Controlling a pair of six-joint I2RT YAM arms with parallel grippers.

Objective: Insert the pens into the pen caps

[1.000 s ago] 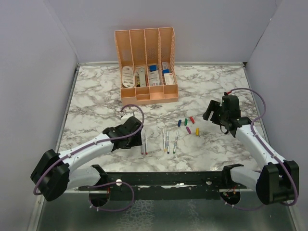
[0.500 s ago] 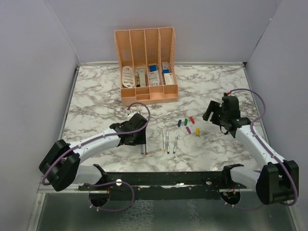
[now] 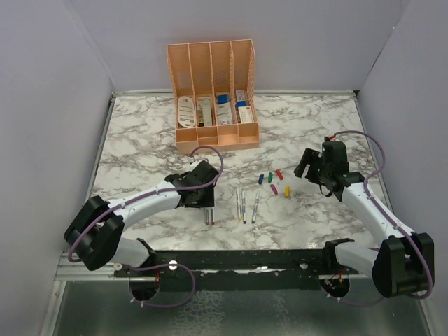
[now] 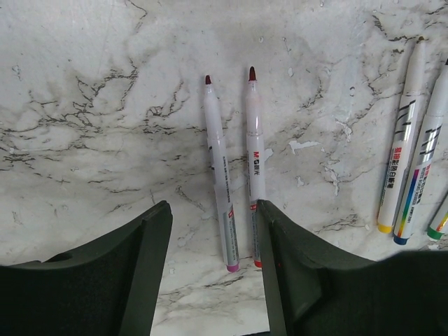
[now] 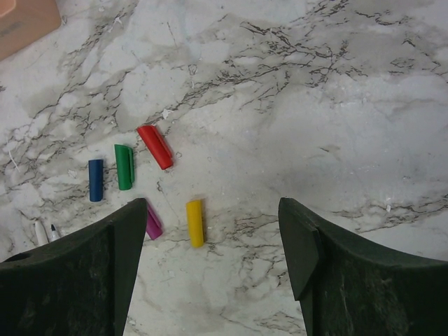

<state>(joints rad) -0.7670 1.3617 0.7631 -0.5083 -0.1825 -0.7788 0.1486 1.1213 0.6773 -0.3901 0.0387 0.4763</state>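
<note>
Left gripper [image 4: 210,227] is hovering, jaws released, over the purple pen [image 4: 220,183] and red pen [image 4: 253,157], which are lying side by side, near-left of centre. Right gripper [image 5: 211,210], also released, is hanging above the five pen caps [image 5: 155,147] further right. Risk: both pens are sitting between the left jaws, so closing could be pinching two at once.

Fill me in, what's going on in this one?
Two robot arms are set up to cap marker pens, and neither holds anything. The left gripper hovers open over two pens lying side by side on the marble table. Three more pens lie further right. The right gripper hangs open above the five loose caps: red, green, blue, purple and yellow. No pen wears a cap yet.
</note>
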